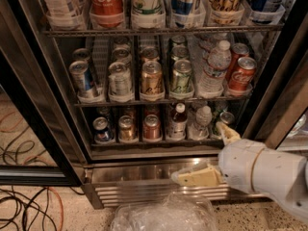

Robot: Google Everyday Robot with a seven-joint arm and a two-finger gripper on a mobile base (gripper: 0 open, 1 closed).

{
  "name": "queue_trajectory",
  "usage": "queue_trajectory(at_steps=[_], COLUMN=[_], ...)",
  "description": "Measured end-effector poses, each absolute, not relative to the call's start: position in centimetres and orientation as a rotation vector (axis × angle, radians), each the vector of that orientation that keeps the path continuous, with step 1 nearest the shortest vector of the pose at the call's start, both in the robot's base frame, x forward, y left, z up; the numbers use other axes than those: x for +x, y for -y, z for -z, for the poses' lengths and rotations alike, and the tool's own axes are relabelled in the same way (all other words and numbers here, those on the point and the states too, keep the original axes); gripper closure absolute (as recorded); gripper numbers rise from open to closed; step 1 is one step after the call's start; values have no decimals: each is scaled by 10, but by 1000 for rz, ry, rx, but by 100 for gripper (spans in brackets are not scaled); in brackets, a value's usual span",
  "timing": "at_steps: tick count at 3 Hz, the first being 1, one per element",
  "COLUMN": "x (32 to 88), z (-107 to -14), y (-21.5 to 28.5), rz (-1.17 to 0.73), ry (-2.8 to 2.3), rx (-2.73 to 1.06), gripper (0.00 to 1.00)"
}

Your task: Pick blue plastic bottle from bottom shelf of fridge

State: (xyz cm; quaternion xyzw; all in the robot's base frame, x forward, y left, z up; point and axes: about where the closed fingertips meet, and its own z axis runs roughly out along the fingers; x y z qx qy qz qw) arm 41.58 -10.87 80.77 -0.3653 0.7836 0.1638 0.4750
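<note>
The blue plastic bottle [179, 121] stands upright on the bottom shelf [139, 144] of the fridge [130, 174]. It has a white cap, dark reddish contents and a pale label band. A red can [151, 127] is on its left and a clear ribbed water bottle [200, 123] on its right. My gripper [198, 151] is open, on a white arm coming in from the lower right. One cream finger [197, 178] lies across the steel base grille. The other [227, 133] points up at the shelf's right end. The gripper is below and right of the bottle, not touching it.
Cans [119, 128] fill the bottom shelf's left lanes, and a green can [224, 120] sits by my upper finger. Racks above hold cans and a water bottle [213, 69]. The black door frame [284, 81] is on the left. A clear plastic bag [163, 215] and cables [24, 206] lie on the floor.
</note>
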Motion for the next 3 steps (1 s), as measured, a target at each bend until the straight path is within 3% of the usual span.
queue_trajectory(at_steps=[3], x=[413], z=[-730], y=[142], rz=[-396], ry=[-1909], rx=[-311], gripper=[0])
